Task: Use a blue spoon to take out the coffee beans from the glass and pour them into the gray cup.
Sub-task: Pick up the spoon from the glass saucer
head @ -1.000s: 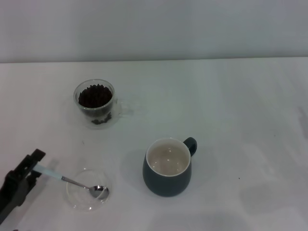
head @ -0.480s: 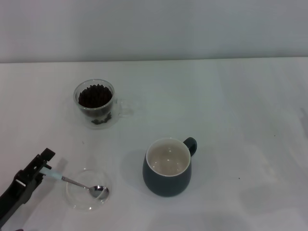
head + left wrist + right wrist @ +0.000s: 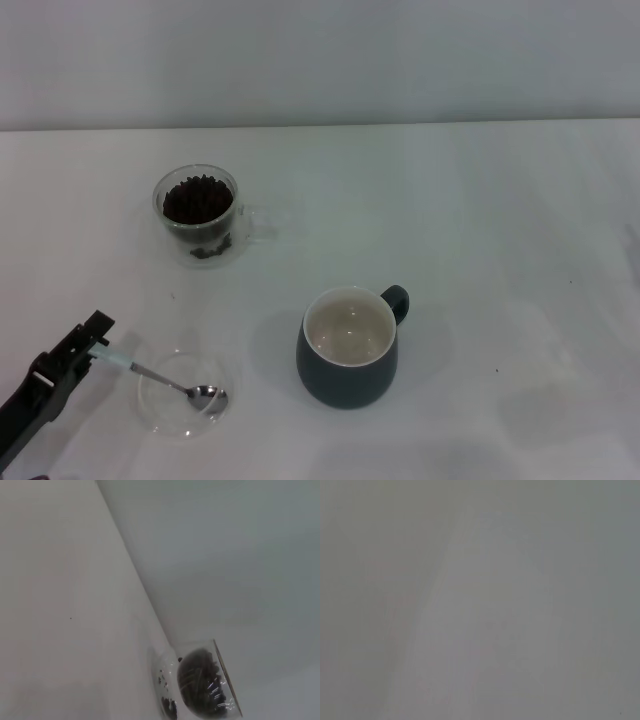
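Observation:
The glass (image 3: pixel 234 222) stands at the back left with a heap of coffee beans (image 3: pixel 197 198) in it. The left wrist view shows the same glass (image 3: pixel 167 680) and its coffee beans (image 3: pixel 202 685) from the side. The gray cup (image 3: pixel 347 362) sits nearer the middle, its cream inside bare and its handle pointing back right. The blue spoon (image 3: pixel 160 378) lies with its metal bowl in a flat clear dish (image 3: pixel 150 412) and its pale handle sticking out to the left. My left gripper (image 3: pixel 92 340) is at the end of that handle, low at the front left. The right gripper is out of view.
The white table (image 3: pixel 500 250) runs to a pale wall at the back. The right wrist view shows only a blank grey surface.
My left gripper has moved forward along the spoon's handle toward the dish, then almost stopped. The spoon's handle end has shifted slightly.

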Controlling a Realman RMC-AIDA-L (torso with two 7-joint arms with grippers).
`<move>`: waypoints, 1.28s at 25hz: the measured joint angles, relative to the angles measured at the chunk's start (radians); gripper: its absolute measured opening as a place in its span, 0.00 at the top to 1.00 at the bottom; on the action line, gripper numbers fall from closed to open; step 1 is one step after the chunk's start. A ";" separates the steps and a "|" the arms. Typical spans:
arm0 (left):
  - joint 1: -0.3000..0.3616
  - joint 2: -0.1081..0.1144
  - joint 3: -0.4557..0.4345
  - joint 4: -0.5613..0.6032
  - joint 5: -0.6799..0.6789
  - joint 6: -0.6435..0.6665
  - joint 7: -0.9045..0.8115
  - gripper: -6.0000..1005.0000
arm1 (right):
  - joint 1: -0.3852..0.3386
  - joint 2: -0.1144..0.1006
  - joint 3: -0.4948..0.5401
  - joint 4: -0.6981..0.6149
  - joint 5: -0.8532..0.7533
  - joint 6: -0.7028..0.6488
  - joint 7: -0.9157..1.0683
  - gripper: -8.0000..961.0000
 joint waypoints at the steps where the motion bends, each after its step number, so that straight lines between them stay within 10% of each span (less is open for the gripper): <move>1: 0.000 0.001 0.000 0.000 0.000 0.000 -0.003 0.42 | -0.001 0.000 0.000 0.000 0.000 -0.001 0.000 0.59; 17: -0.003 0.005 0.000 0.006 0.018 0.002 -0.034 0.83 | -0.017 0.013 0.000 -0.001 0.000 -0.020 -0.026 0.59; 32: 0.089 0.054 -0.002 0.182 0.017 0.153 -0.063 0.86 | -0.027 0.017 -0.008 0.001 -0.010 -0.037 -0.026 0.59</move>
